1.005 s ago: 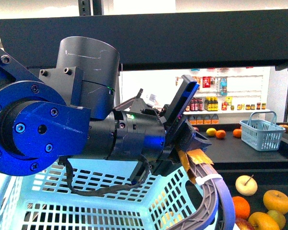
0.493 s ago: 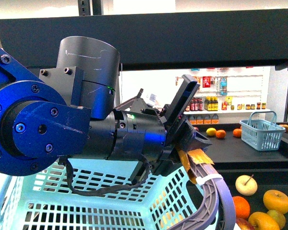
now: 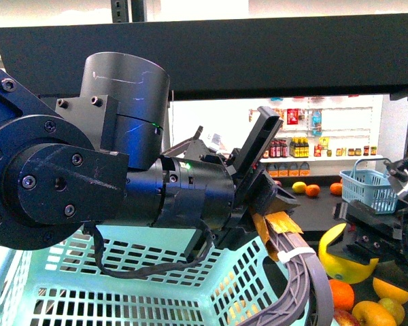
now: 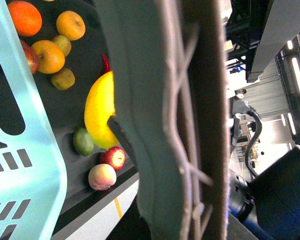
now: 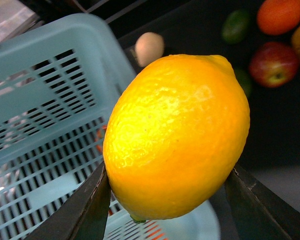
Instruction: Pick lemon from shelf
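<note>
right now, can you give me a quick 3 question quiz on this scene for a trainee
1. Fill in: the right gripper is shut on a ____.
2. True or false: the left gripper holds nothing.
3. Pick one: in the front view, the small blue basket stands
A. on the dark shelf tier
B. in the right gripper
C. inside the big basket

Key
1. lemon
2. False: it grips the handle of the turquoise basket.
3. A
</note>
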You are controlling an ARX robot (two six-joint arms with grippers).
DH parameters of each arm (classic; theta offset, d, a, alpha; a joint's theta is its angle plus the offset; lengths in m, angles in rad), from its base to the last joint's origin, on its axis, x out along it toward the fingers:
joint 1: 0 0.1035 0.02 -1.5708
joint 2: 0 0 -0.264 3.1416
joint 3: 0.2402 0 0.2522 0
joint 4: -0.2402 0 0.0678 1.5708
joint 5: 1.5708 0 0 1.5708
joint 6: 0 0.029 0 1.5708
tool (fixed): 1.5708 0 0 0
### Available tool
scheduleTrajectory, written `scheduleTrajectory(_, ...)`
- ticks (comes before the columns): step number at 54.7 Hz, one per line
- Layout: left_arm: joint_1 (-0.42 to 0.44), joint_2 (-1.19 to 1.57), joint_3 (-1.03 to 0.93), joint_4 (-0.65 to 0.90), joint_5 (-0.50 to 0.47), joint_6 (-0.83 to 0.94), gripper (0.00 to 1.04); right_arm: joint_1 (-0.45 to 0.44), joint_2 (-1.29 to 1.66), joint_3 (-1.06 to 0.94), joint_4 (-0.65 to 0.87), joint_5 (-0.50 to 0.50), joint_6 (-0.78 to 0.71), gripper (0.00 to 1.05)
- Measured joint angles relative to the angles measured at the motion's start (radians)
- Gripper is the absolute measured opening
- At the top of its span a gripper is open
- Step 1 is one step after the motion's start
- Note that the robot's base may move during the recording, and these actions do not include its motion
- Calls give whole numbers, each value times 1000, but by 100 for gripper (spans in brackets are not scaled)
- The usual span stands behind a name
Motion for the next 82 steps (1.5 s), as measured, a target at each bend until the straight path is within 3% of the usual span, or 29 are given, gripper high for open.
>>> scheduleTrajectory(17, 0, 0, 0, 0, -1, 3, 8, 121, -8, -20, 10, -6, 53, 58)
scheduleTrajectory(30, 4, 0, 0, 0, -2, 10, 8, 145, -8, -32, 25, 8, 78, 58)
scheduleTrajectory(43, 13, 0, 0, 0, 2, 16, 8, 141, -6, -48, 34, 24, 85, 97)
scheduleTrajectory(48, 13, 0, 0, 0, 2, 15, 8, 137, -6, -50, 33, 21, 85, 97)
scheduleTrajectory(56, 11, 0, 0, 0, 1, 10, 8, 98, -31, -51, 19, -4, 82, 97)
scheduleTrajectory(67, 5, 0, 0, 0, 2, 1, 8, -62, -228, -98, 2, 44, -13, 97)
scheduleTrajectory(82, 3, 0, 0, 0, -1, -2, 8, -200, -641, -370, -113, 35, -222, 97)
